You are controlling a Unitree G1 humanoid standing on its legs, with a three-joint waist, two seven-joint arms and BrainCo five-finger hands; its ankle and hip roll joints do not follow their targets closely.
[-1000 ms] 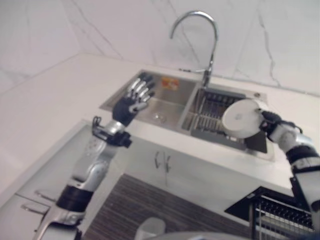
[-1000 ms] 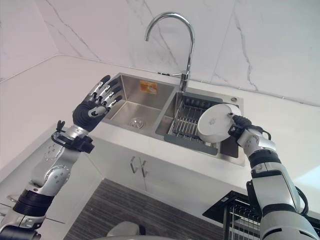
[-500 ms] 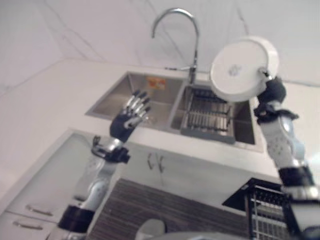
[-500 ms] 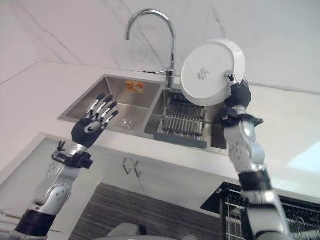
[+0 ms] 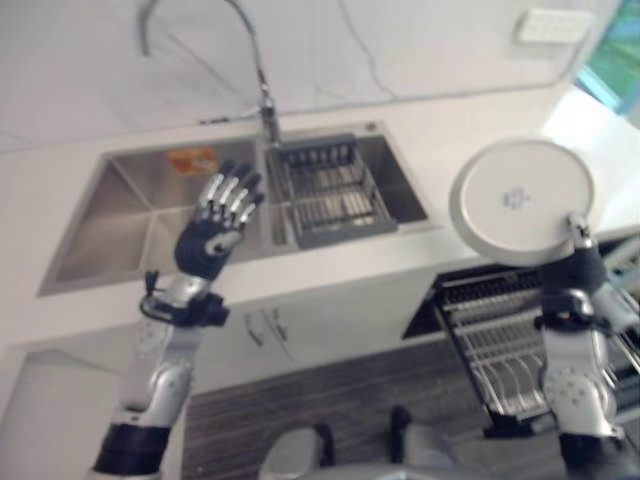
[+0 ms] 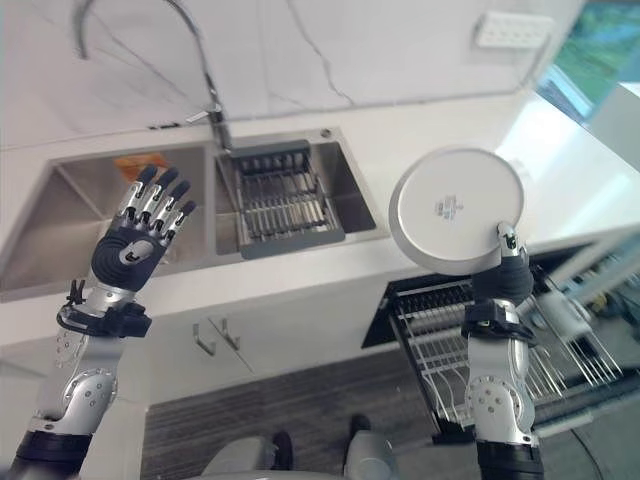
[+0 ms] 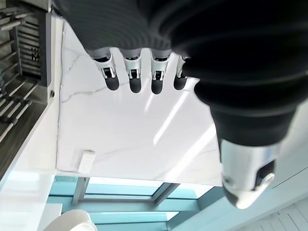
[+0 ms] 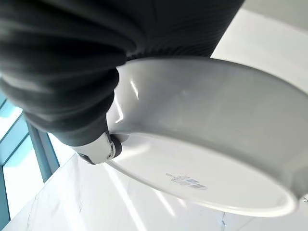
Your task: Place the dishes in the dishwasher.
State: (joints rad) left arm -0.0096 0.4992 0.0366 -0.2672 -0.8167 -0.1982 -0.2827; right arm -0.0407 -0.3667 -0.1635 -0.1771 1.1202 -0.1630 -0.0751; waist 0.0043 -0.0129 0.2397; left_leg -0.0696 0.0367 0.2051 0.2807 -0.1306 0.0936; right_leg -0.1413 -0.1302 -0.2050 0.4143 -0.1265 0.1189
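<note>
Right hand (image 6: 508, 277) pinches the rim of a white plate (image 6: 455, 210) at its five o'clock edge, holding it upright above the pulled-out dishwasher rack (image 6: 470, 345). To seat it cleanly, I'd lower it edge-first toward six o'clock into a gap between tines. Left hand (image 6: 140, 230), fingers spread and empty, hangs at nine o'clock near the sink (image 6: 70, 215).

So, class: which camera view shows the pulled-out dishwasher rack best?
The right eye view: the dishwasher rack shows nearly whole, behind the right hand holding the white plate. The left eye view crops it at the frame edge; the wrist views give nothing clear of it.
</note>
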